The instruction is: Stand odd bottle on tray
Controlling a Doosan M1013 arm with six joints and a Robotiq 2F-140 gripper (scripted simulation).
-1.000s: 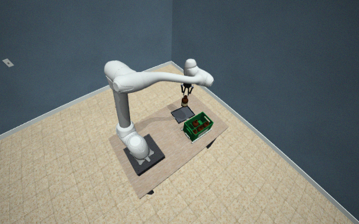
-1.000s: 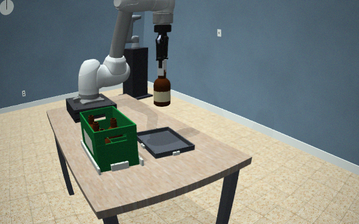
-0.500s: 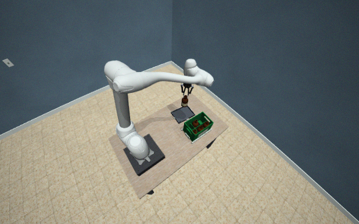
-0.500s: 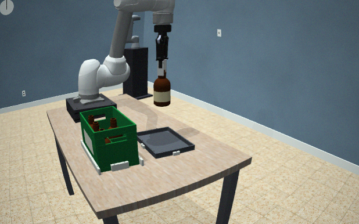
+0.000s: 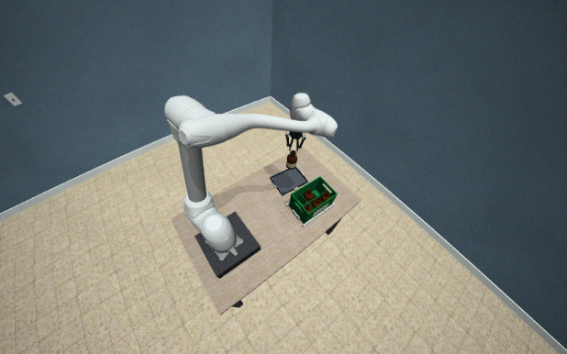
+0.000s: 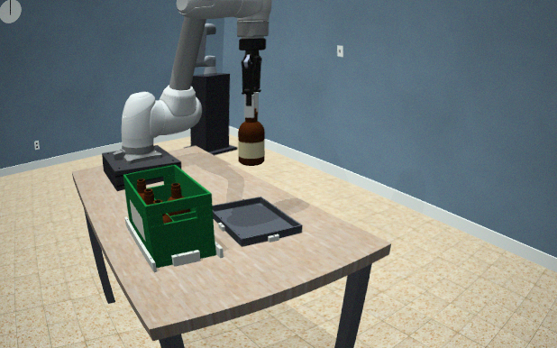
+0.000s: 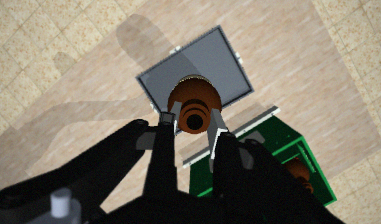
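My gripper (image 5: 294,150) (image 6: 251,110) (image 7: 194,116) is shut on the neck of a brown bottle (image 5: 292,160) (image 6: 251,135) (image 7: 194,95) with a cream label. The bottle hangs upright, well above the table and apart from the dark tray (image 5: 287,185) (image 6: 280,222) (image 7: 221,60). No bottle stands on the tray. The green crate (image 5: 301,213) (image 6: 181,243) (image 7: 319,170) sits level beside the tray. Several brown bottles stand in it, one of them (image 5: 308,195) (image 6: 176,191) (image 7: 297,170) apart from a row along one side. Their lower parts are hidden by the crate walls.
Low white stops (image 6: 186,258) (image 7: 231,136) stand around the crate, and small white stops (image 6: 273,238) touch the tray's edges. The arm's dark base plate (image 5: 248,240) (image 6: 114,169) is at the other end of the table (image 5: 267,257) (image 6: 258,275).
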